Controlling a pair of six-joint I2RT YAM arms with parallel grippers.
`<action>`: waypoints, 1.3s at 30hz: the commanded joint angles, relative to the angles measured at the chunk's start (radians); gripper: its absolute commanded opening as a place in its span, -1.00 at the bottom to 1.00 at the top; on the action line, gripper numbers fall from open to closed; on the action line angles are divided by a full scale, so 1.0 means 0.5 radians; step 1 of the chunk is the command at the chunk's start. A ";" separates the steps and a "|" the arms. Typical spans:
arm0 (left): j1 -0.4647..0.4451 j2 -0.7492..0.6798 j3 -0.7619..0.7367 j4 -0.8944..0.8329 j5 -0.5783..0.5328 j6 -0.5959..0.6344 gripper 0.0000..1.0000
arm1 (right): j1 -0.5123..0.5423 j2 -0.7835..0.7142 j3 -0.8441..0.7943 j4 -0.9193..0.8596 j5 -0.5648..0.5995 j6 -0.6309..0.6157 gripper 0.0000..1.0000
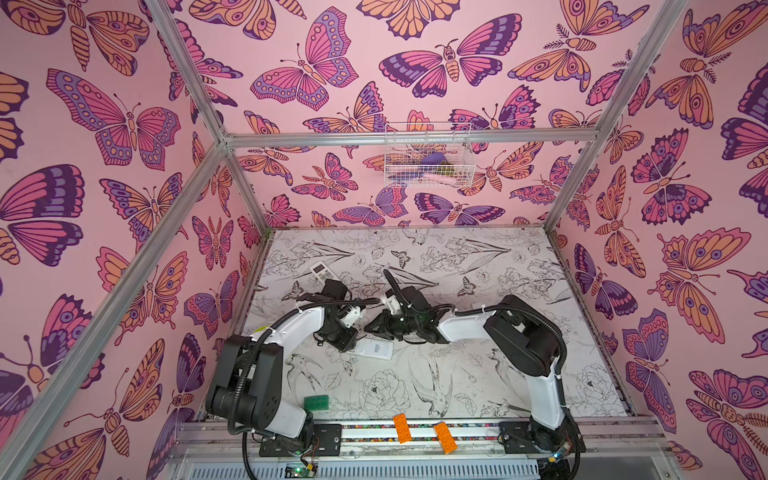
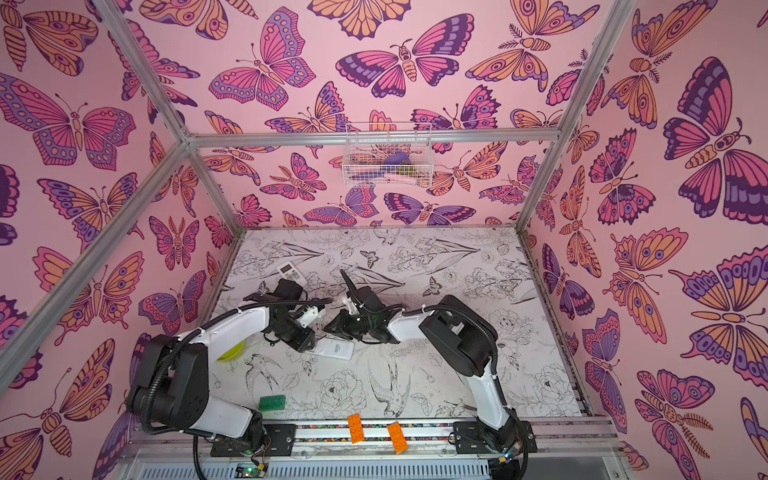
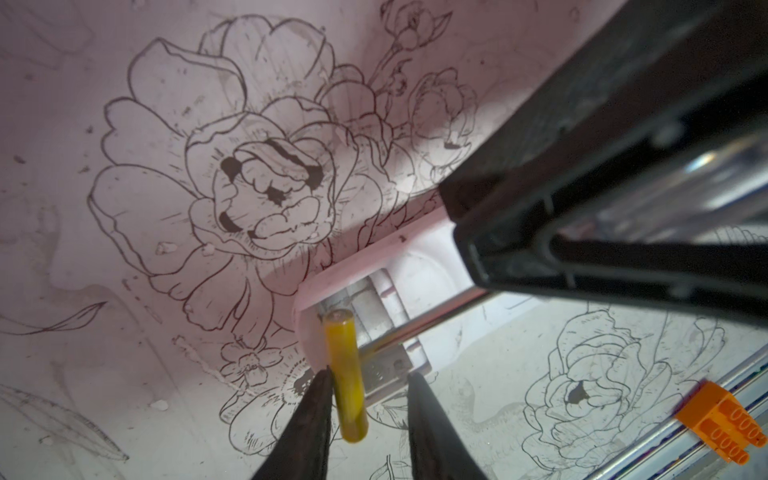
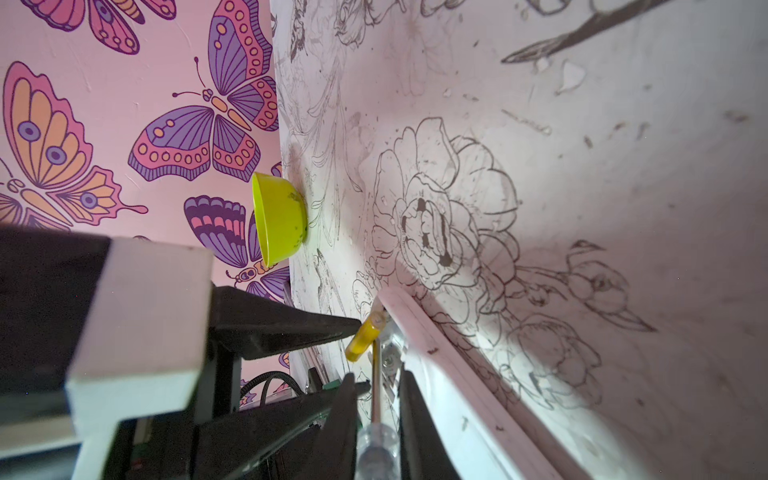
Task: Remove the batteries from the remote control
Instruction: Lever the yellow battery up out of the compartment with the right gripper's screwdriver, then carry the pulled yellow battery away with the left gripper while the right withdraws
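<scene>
**item: yellow battery, tipped up out of white remote**

left wrist view. small yellow cylindrical battery (image 3: 347,382) stands tilted, one end in the open compartment of the flat white plastic remote control (image 3: 316,299), the other end raised. left gripper (image 3: 371,372): jaws narrowly parted around the battery. one finger (image 3: 316,415) touches it, the other stands clear. the thin metal shaft of the long clear-handled screwdriver (image 3: 424,324) crosses the compartment to the battery.

right wrist view. right gripper (image 4: 376,376): jaws closed on the screwdriver's clear handle, shaft tip at the battery. yellow-green plastic bowl (image 4: 280,220) sits by the table's left edge, against the wall.

top views. in both, the two grippers meet over the remote control, left of the middle of the floral-printed white table (image 1: 498,374). second white remote (image 1: 322,272) lies near the left edge, toward the back. green toy brick (image 1: 316,402) lies near the front edge. two orange toy bricks (image 1: 401,428) rest on the metal rail (image 1: 469,432) in front.
</scene>
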 commanded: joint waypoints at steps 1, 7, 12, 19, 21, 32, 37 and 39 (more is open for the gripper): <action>-0.008 0.037 -0.021 0.012 -0.012 0.030 -0.27 | 0.010 -0.010 0.021 0.117 -0.013 -0.018 -1.00; -0.009 0.012 -0.072 0.053 -0.161 0.068 -0.24 | 0.010 -0.020 0.024 0.091 -0.008 -0.037 -1.00; 0.015 0.067 -0.062 0.046 -0.223 0.063 -0.45 | 0.002 -0.027 0.001 0.123 0.000 -0.012 -1.00; 0.026 0.044 -0.046 0.040 -0.230 0.054 -0.90 | -0.001 -0.063 -0.032 0.115 0.004 -0.026 -1.00; 0.024 0.000 -0.060 0.043 -0.229 0.058 -0.97 | -0.001 -0.110 -0.050 0.092 0.012 -0.064 -1.00; 0.005 -0.200 0.093 -0.010 -0.192 0.120 -1.00 | -0.165 -0.610 -0.457 -0.080 0.203 -0.244 -1.00; -0.099 -0.122 0.283 0.042 -0.098 0.107 -1.00 | -0.255 -0.984 -0.700 -0.312 0.423 -0.391 -1.00; -0.167 -0.039 0.372 0.075 -0.114 0.080 -1.00 | -0.285 -1.156 -0.777 -0.433 0.522 -0.444 -1.00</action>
